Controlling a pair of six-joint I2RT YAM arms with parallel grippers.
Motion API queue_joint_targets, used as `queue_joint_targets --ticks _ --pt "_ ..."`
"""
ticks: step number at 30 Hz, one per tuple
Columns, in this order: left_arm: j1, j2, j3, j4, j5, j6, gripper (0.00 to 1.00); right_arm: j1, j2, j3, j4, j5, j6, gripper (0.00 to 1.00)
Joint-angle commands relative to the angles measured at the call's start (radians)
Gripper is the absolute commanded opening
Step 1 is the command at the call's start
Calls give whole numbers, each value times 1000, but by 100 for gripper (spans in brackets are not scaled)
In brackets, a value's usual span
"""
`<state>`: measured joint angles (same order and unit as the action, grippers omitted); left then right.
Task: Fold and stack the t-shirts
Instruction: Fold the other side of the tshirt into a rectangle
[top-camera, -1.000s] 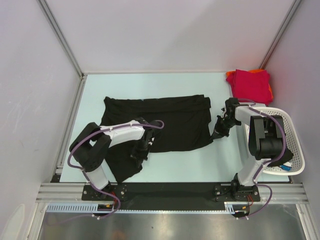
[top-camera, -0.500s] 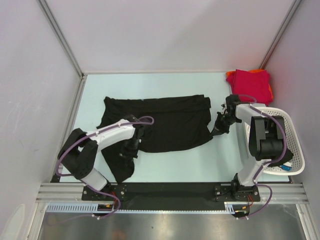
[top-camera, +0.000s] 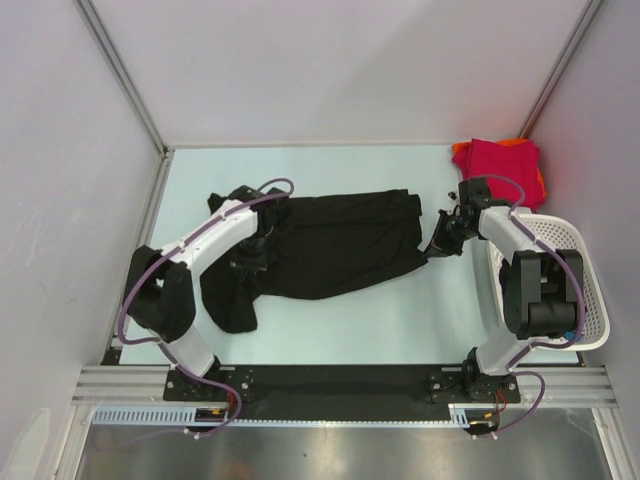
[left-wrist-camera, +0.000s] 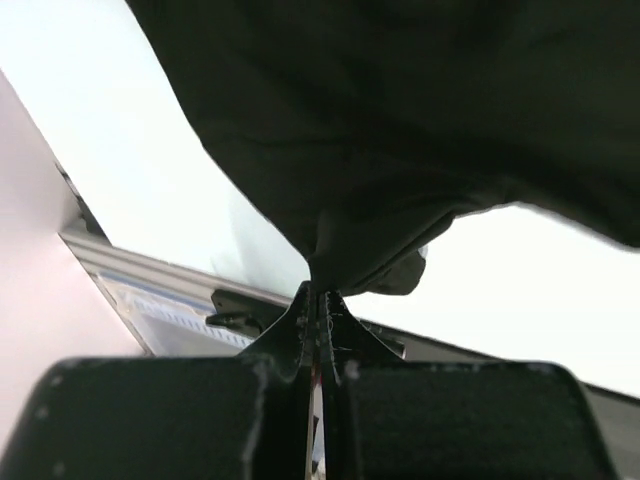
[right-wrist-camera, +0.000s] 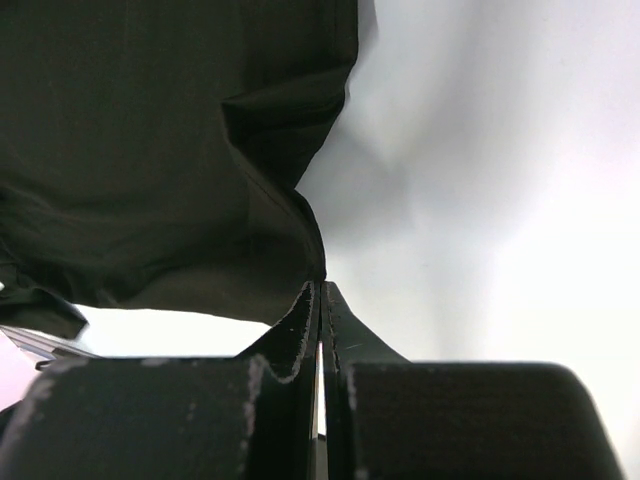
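Observation:
A black t-shirt (top-camera: 335, 245) lies stretched across the middle of the table. My left gripper (top-camera: 250, 262) is shut on its near-left edge, and the cloth (left-wrist-camera: 400, 130) hangs from the pinched tips (left-wrist-camera: 320, 290) above the table. Over at the shirt's right corner my right gripper (top-camera: 438, 245) is shut on the cloth too, with the fabric (right-wrist-camera: 170, 150) running left from the closed tips (right-wrist-camera: 321, 285). Folded crimson red (top-camera: 500, 170) and orange (top-camera: 517, 143) t-shirts sit stacked at the back right corner.
A white lattice basket (top-camera: 585, 300) stands at the right edge beside the right arm. Grey walls close in the table on the left, back and right. A metal rail (top-camera: 340, 385) runs along the near edge.
Both grippers have carried the near edge of the black t-shirt towards the back. The left gripper moved far up and left; the right moved slightly back. The shirt's lower left part has bunched.

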<state>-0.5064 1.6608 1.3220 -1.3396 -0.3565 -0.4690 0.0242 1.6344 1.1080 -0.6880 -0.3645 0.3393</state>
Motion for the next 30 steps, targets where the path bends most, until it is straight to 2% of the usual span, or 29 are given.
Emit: queue_joint_targets --ticks 1,5,8,20,30 --pt "31 91 186 -29 -94 39 0 -4 -50 36 10 -11 9 0" --pt "49 180 394 -49 -142 90 0 -6 -65 39 30 -48 23 0" --pt "55 229 489 -70 -165 136 0 -6 -67 58 35 -65 29 0" --pt "152 223 424 -56 -174 155 0 2 -4 92 59 -79 29 0" --pt "226 373 664 -41 -187 141 0 13 182 265 114 -7 58 0"
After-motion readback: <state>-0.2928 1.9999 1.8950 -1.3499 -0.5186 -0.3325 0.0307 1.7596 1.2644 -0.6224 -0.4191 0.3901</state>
